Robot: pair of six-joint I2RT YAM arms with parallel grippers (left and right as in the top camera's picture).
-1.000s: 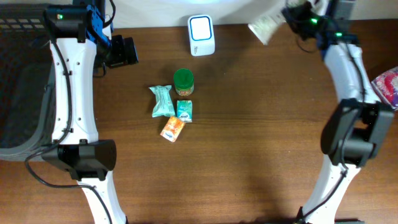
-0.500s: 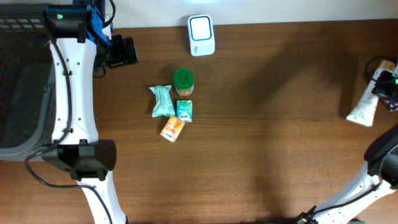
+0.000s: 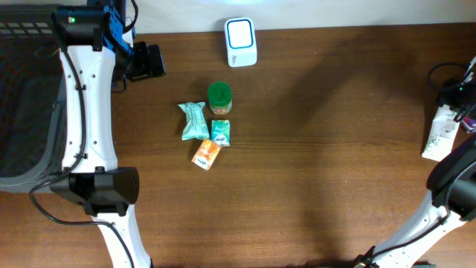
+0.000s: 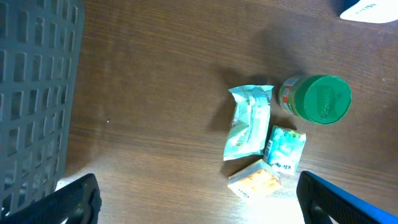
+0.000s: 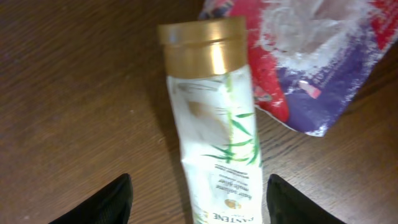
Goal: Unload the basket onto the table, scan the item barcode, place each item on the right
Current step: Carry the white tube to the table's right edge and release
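Right fingers (image 5: 111,204) are apart, one on each side of the tube (image 5: 214,124), with a gap of desk (image 3: 320,186) showing on both sides, so no grip. The tube is white with a gold cap and lies flat at the far right edge of the desk. Its cap end touches or just overlaps a red and purple bag (image 5: 311,68); can't tell which. No barcode shows on the tube's upper face.

Step in hand, as I judge it: this item is being dropped off on the right side, well away from the scanner (image 3: 241,42). It reads as a put-aside spot rather than a scan pose.

Mid-desk is the remaining cluster. A green-lidded jar (image 3: 219,97) stands upright, a teal packet (image 3: 194,120) lies just beside it, a small teal sachet (image 3: 220,132) sits below the jar, and an orange packet (image 3: 207,154) touches the sachet.

The scanner stands at the back edge, apart from the cluster. Left fingers (image 4: 71,202) are wide apart, holding nothing, hovering at back left near the basket (image 3: 22,112).

Next move probably calls for:
- lifting the right arm straight off without nudging the tube;
- picking one cluster item. The jar looks easiest because the packets lie flat and packed together;
- turning its barcode toward the scanner.
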